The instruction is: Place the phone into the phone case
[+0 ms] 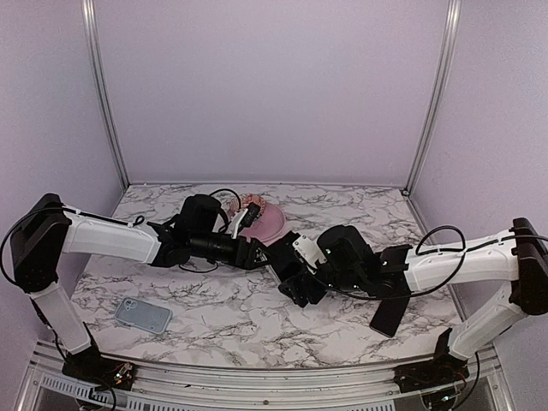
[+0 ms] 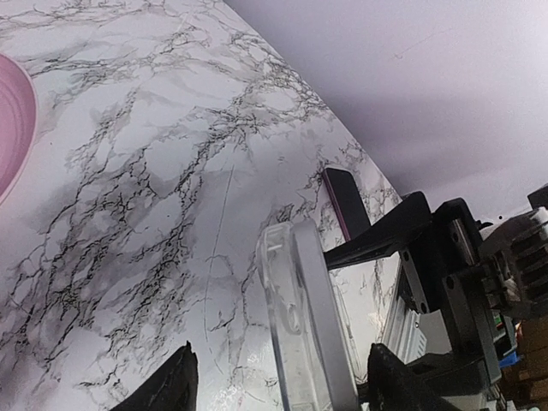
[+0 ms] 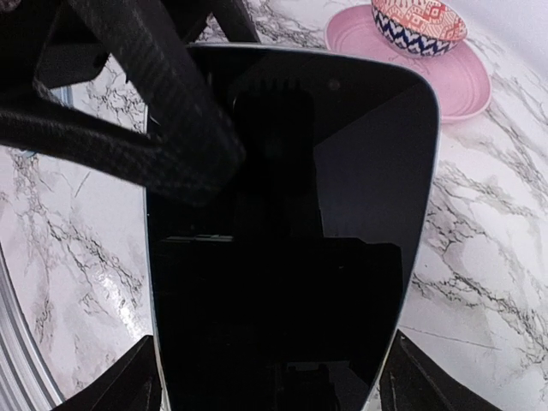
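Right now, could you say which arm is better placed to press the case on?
Probably the left tool: open, it straddles the phone case edge-on; the right tool is busy holding the phone.

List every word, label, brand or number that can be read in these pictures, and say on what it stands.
None can be read.
The phone screen is black and blank.
The bowl bears only a blue and red pattern, no letters.
The grey-blue slab is too small to show any mark.
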Tool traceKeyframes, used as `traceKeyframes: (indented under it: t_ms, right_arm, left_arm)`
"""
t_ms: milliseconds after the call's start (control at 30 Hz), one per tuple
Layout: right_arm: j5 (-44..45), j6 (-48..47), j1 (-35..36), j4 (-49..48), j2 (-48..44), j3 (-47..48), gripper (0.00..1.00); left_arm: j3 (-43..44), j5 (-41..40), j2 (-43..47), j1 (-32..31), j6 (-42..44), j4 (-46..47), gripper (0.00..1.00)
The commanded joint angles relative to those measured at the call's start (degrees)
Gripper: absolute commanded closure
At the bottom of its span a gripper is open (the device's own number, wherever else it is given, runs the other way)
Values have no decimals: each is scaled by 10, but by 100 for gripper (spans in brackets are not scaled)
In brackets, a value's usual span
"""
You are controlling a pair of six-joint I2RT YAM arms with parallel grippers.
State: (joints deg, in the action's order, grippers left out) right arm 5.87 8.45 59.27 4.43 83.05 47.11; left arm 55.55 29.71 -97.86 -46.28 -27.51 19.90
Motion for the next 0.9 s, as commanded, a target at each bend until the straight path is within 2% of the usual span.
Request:
traceKeyframes:
  t_ms: [0,67,533,567,633,733,767,867]
  right_arm:
    - [-1,-27,5,-83,-18,-2,65]
    - [-3,-34,5,-89,-16,-3,65]
    - [-12,-42,4,-152,25,-31,63]
    - [-14,-42,3,-160,27,-35,60]
    - [-16,-41,0,-172,31,-44,45]
    - [-34,-43,-7,-188,26,-60,8]
    - [-42,-45,-9,-192,20,-70,2]
    - [-86,-53,-27,-206,-14,-96,1]
  left_arm:
    - [20,39,-14,2,-13,14,34]
    - [24,44,-21,2,-18,15,38]
    - [24,96,-52,-8,3,32,83]
    - [18,98,-53,-9,10,32,85]
    - [8,100,-53,-11,24,31,88]
    - [-4,95,-47,-17,55,28,90]
    - [-6,90,-43,-21,72,22,90]
    - [5,49,-29,-41,154,-39,90]
